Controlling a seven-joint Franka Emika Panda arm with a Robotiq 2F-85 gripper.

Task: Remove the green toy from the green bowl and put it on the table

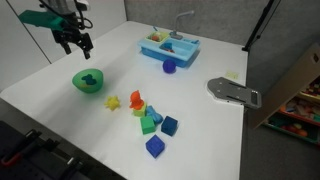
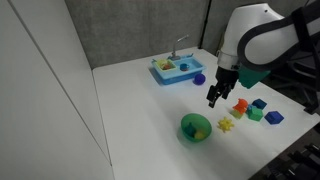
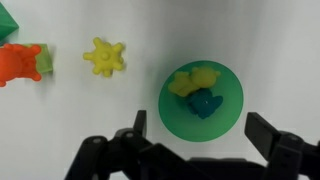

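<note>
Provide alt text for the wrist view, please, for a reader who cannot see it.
Seen from above, the open gripper hovers over a green bowl holding a dark green toy and a yellow-green piece. Left of it on the white table lie a yellow toy and an orange toy at the frame's edge.

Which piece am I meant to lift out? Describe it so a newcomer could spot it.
On the large white tabletop, find the round bright green plastic bowl, beside the yellow spiky toy. Two pieces lie inside; the target is the small dark green lumpy toy, much darker than the yellow-green piece next to it.
</note>
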